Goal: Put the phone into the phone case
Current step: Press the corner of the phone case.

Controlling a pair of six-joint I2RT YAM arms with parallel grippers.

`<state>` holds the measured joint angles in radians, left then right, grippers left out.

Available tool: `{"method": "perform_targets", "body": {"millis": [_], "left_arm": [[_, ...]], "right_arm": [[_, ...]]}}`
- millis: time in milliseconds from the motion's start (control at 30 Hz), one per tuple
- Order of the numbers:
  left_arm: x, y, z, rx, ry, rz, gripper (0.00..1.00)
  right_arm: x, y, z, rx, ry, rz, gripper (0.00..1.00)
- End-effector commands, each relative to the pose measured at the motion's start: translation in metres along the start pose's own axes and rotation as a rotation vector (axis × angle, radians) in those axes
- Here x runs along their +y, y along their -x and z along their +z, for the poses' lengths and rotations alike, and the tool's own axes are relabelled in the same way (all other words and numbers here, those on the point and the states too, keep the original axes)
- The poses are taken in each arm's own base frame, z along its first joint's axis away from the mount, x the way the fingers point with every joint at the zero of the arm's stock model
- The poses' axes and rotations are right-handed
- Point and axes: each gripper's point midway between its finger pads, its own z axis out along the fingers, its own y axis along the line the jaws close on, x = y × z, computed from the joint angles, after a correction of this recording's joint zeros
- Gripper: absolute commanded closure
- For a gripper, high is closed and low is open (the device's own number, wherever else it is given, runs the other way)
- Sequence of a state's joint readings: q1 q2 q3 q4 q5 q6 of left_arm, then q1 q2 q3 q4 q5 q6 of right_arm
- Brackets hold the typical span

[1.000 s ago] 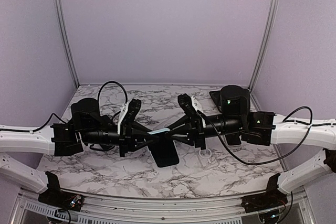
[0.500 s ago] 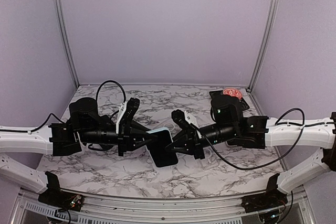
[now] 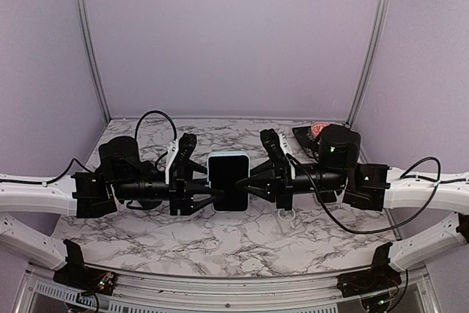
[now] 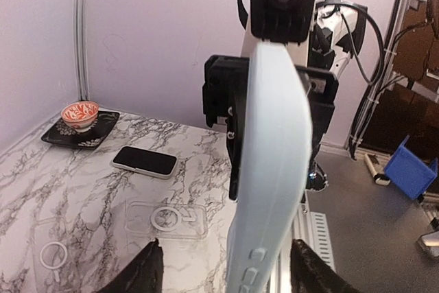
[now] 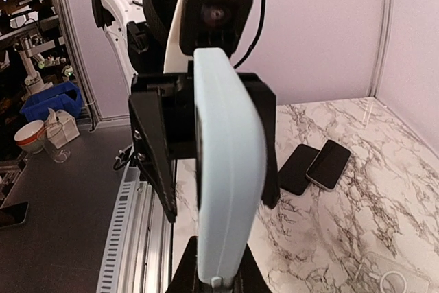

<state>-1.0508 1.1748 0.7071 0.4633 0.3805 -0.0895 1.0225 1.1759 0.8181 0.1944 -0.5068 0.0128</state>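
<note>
The phone (image 3: 228, 181) sits in the phone case (image 3: 228, 156) with its screen turned toward the overhead camera. The screen is a black, unlit glass face, framed by a pale blue rim with rounded corners. It is held in the air above the marble tabletop (image 3: 220, 243), to the left of the red-patterned bowl (image 3: 321, 130) and nearer the arm bases than the bowl is.

The wrist cameras see the case edge-on (image 4: 271, 169). It is matte pale blue and gently curved, with small raised button bumps moulded near one end. Whether it carries a brand or any writing I cannot tell, as its back faces away from every camera.

The right end effector (image 3: 253, 179) is pressed together on the case edge nearer the bowl. In its own view, its dark fingers (image 5: 182, 274) hug the pale blue edge on both sides. The left end effector (image 3: 208, 193) is at the edge farther from the bowl and is spread. Its fingers (image 4: 147, 271) stand well apart on either side of the case, clear of it.

The bowl rests on a dark square saucer (image 4: 75, 134). Near the bowl a spare phone (image 4: 145, 161) with a dark face and a light rim lies flat. Farther from the bowl lie two clear cases (image 4: 168, 219), each marked with a white ring.
</note>
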Motion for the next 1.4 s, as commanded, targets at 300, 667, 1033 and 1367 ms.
{"method": "perform_targets", "body": {"millis": [300, 667, 1033, 1367], "left_arm": [[0.004, 0.030, -0.002, -0.102, 0.054, 0.043, 1.00], [-0.007, 0.038, -0.008, -0.129, 0.007, 0.042, 1.00], [-0.025, 0.049, -0.006, -0.155, -0.104, 0.019, 1.00], [-0.029, 0.058, -0.012, -0.180, -0.114, 0.037, 1.00]], "right_arm": [[0.000, 0.032, 0.005, -0.100, 0.030, -0.003, 0.30], [-0.002, -0.018, 0.005, 0.018, 0.020, 0.016, 0.31], [0.003, -0.039, 0.011, 0.106, 0.100, 0.004, 1.00], [-0.003, -0.046, 0.009, 0.118, 0.058, 0.012, 0.73]]}}
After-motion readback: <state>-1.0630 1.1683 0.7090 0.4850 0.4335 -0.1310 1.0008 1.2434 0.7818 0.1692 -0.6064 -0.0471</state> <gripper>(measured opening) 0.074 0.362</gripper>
